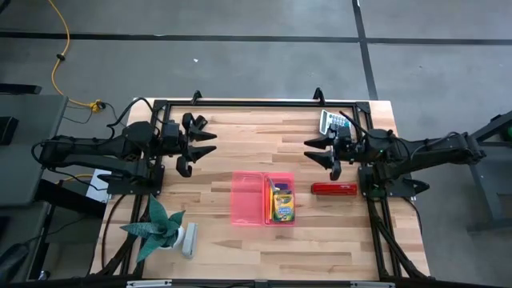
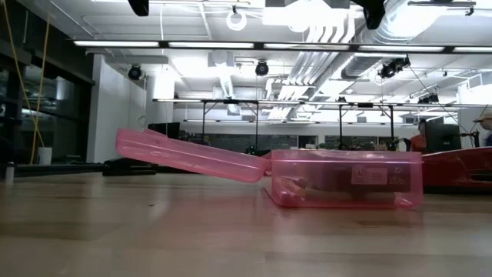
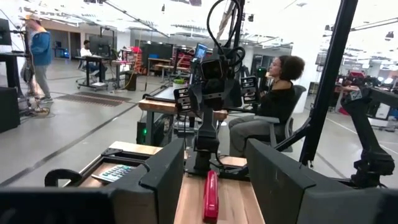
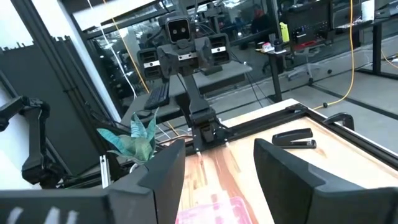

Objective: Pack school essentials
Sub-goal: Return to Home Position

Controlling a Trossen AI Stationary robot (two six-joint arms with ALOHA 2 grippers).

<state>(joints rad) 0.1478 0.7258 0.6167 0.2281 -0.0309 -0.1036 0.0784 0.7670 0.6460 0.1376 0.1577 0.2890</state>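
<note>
A clear pink box [image 1: 293,186] lies open at the table's middle, its lid [image 1: 248,198] tilted up off the wood to the left. A yellow-green crayon box [image 1: 282,205] lies inside it, seen through the pink wall [image 2: 346,178] in the low view. A red stapler [image 1: 334,189] rests on the table right of the box. My left gripper [image 1: 198,152] and my right gripper [image 1: 320,152] hang open above the table on either side of the box. They point level toward each other with nothing between their fingers.
A calculator [image 1: 336,122] lies at the far right corner. A green potted plant [image 1: 156,228] stands near the front left edge. A black stapler [image 4: 297,138] lies by the far edge. Bare wood lies in front of the box. People sit and stand in the room behind.
</note>
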